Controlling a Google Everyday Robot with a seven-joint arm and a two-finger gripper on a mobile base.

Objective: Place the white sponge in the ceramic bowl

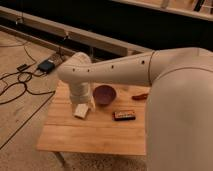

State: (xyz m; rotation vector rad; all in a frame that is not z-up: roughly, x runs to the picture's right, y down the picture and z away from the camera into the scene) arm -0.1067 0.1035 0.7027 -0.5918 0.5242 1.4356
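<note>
- My arm (125, 67), white and thick, comes in from 3 o'clock, crosses above the far half of the tabletop and bends down at its 10 o'clock side.
- The tabletop (90, 137) is pale wood; its near half is bare.
- Cables (15, 82) and a small black box (46, 65) lie on the floor off toward 10 o'clock.
- My tool (86, 104) hangs at the end of the bent wrist, right over the sponge and at 8 o'clock of the bowl. It is part open; I cannot tell whether it has hold of anything.
- The bowl (105, 94) stands upright at the tabletop's 12 o'clock, dark inside.
- The bar (124, 115), dark with an orange label, lies flat at 4 o'clock of the bowl.
- The sponge (80, 111) lies on the tabletop at 8 o'clock of the bowl, near it and outside it.
- A small red thing (139, 97) lies at 3 o'clock of the bowl.
</note>
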